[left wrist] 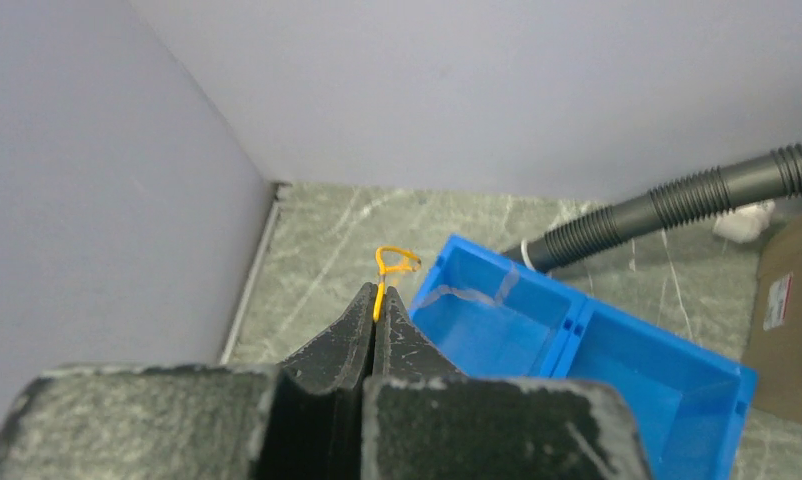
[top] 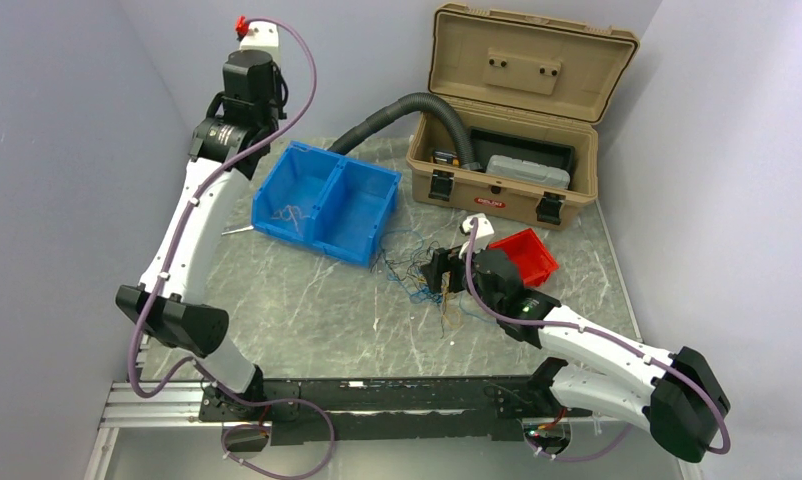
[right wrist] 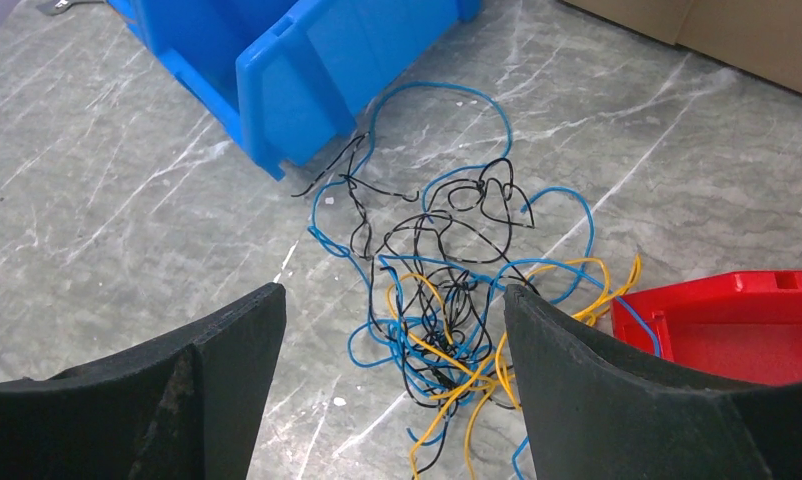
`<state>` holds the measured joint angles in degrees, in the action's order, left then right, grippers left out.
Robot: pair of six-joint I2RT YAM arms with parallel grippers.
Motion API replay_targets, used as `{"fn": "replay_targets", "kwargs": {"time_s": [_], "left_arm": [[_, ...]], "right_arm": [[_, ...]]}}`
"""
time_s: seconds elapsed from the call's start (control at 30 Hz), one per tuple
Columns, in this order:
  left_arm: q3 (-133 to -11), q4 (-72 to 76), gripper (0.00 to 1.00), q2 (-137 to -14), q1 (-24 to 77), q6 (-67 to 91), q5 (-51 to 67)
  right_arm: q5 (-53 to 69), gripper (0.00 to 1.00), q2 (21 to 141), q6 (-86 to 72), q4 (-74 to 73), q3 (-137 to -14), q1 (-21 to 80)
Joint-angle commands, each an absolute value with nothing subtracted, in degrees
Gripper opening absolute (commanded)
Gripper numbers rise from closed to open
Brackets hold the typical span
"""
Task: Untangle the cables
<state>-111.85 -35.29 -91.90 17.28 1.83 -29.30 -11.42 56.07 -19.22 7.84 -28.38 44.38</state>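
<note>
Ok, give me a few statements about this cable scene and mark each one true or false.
1. The left gripper is shut on a yellow wire. True.
2. The right gripper is clamped on the tangle. False: its jaws stand open over it.
3. The tangle lies on the table between the blue bin and the red tray. True.
4. The tan toolbox is shut. False: its lid stands open.
</note>
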Motion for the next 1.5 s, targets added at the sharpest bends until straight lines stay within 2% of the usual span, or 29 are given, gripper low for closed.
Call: {"fn": "replay_targets", "kwargs": {"time_s": [0.0,0.27,0.47,0.7,0.97,1.27,1.47], "left_arm": [[-121.39,-34.60,0.00,-93.33,18.46,-6.58,-35.94],[-126.66,-30.43,0.00,-92.33,18.46,-10.26,-34.45],[-120.74,-29.32,0.00,-90.61,18.46,-6.06,-30.42],[-119.80,-33.11,0.00,-92.61,18.03,2.12,-25.98],[-114.29,-32.22,0.00,-93.38,15.52,9.42,-19.15],[-107.25,-31.70,0.00,-93.25,13.18,17.11,-16.86],[-93.02,-25.56,0.00,-87.98,9.58,24.87,-12.92]], "right_arm": [[-11.10,0.82,55.89,-19.15,8.26,-30.24,44.36],[-11.41,0.83,55.40,-19.11,7.83,-30.04,44.36],[-11.13,0.83,55.61,-19.18,8.13,-30.31,44.38],[-11.34,0.83,55.11,-19.14,7.87,-29.84,44.38],[-11.94,0.83,53.85,-18.39,6.95,-30.07,44.39],[-11.62,0.83,53.55,-17.86,6.04,-30.54,44.38],[-11.95,0.83,53.17,-17.67,5.61,-30.54,44.38]]}}
